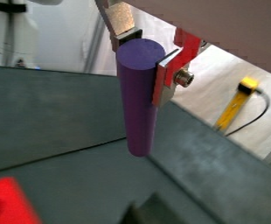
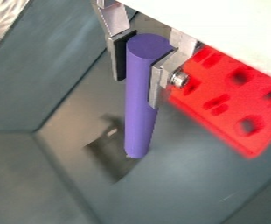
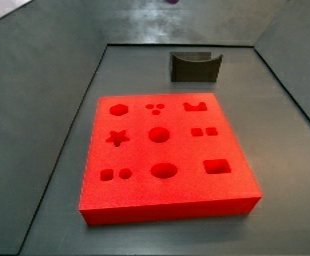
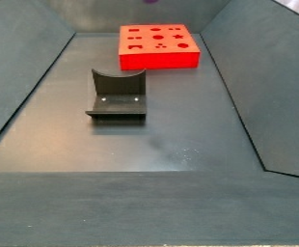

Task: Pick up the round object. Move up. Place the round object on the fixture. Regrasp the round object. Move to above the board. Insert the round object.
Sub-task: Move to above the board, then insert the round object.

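Observation:
My gripper (image 1: 145,51) is shut on the top end of the round object (image 1: 137,101), a smooth purple peg that hangs upright below the fingers. Both wrist views show this grip, with the gripper (image 2: 144,54) clamping the peg (image 2: 137,109) between its silver plates. The peg is high above the floor. In the side views only its purple tip (image 3: 171,2) (image 4: 149,2) shows at the frame's top edge, and the gripper is out of sight there. The red board (image 3: 165,150) (image 4: 159,45) lies flat with its cut-outs up. The dark fixture (image 3: 194,66) (image 4: 118,95) stands on the floor apart from the board.
Sloping grey walls (image 4: 37,87) enclose the dark floor (image 4: 165,140). A corner of the board (image 1: 7,201) and its holed face (image 2: 232,96) show below the peg in the wrist views. A yellow bar with a black cable (image 1: 236,101) lies outside the wall.

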